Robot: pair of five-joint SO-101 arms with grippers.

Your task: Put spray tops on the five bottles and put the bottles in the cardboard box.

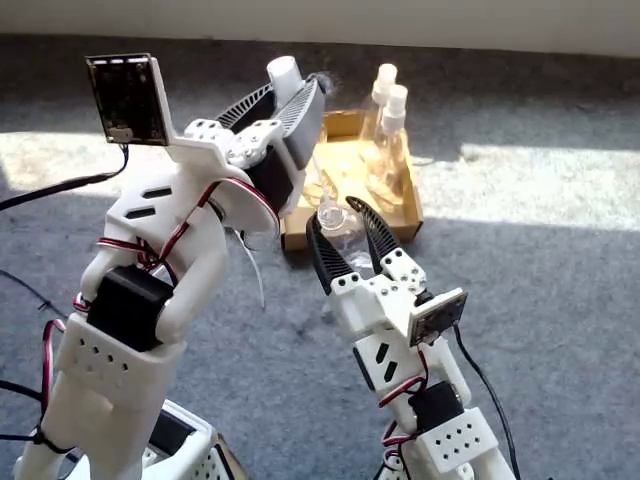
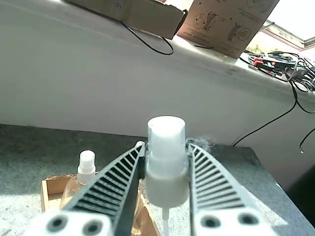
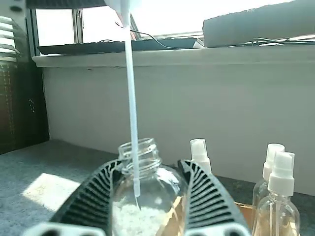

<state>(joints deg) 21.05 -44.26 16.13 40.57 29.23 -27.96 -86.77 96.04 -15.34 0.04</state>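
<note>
My left gripper (image 1: 290, 85) (image 2: 166, 147) is raised above the near left side of the cardboard box (image 1: 405, 215), shut on a white spray top (image 1: 284, 72) (image 2: 166, 157). Its thin dip tube (image 3: 132, 118) hangs down. My right gripper (image 1: 338, 222) (image 3: 147, 169) is shut on an upright clear bottle (image 1: 345, 238) (image 3: 142, 196) with an open neck, just in front of the box. In the right wrist view the tube's end overlaps the bottle's neck; I cannot tell whether it is inside. Capped bottles (image 1: 388, 140) (image 3: 283, 196) stand in the box.
The box (image 2: 49, 189) sits on grey carpet below a white wall. Another capped bottle (image 2: 83, 172) (image 3: 199, 155) stands in it. Red and black cables trail off the left arm's base. Sunlit carpet (image 1: 540, 180) lies to the right of the box.
</note>
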